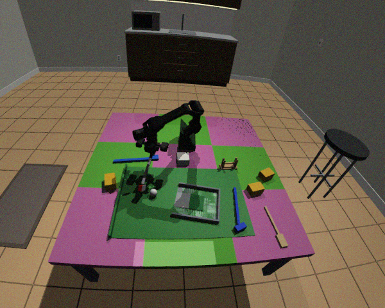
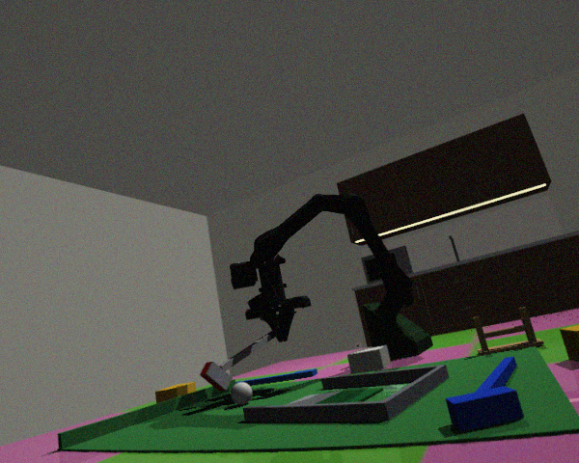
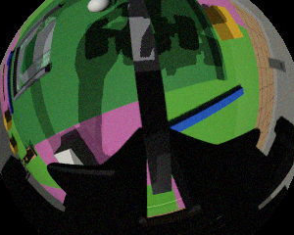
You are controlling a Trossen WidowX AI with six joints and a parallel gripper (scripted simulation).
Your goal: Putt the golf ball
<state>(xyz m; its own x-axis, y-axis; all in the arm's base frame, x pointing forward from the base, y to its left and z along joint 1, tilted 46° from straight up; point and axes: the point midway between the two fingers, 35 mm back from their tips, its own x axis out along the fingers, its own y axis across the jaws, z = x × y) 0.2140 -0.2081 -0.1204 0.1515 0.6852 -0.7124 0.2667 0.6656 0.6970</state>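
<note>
My gripper (image 1: 150, 154) (image 2: 281, 337) (image 3: 150, 130) is shut on the grey shaft of the red putter (image 1: 145, 172) (image 2: 246, 353) (image 3: 145, 59). The shaft slants down to its red-and-grey head (image 1: 140, 187) (image 2: 213, 374), which hangs just above the green mat (image 1: 142, 225) (image 2: 260, 433). The white golf ball (image 1: 153, 191) (image 2: 241, 393) (image 3: 99, 4) lies on the mat right beside the head, on the side facing the raised green. The raised green (image 1: 204, 203) (image 2: 349, 395) (image 3: 31, 59) sits inside a grey frame (image 1: 195, 219) (image 2: 319, 413), with a grey ramp (image 1: 183, 199) on the ball's side.
A blue putter (image 1: 237, 212) (image 2: 484, 400) lies right of the frame and a wooden one (image 1: 276, 229) lies beyond it. A blue bar (image 1: 135, 159) (image 2: 280, 376) (image 3: 209, 110), a grey block (image 1: 183, 160) (image 2: 369, 359), a small wooden rack (image 1: 228, 163) (image 2: 506, 333) and yellow blocks (image 1: 110, 180) (image 1: 266, 173) (image 1: 255, 188) ring the mat.
</note>
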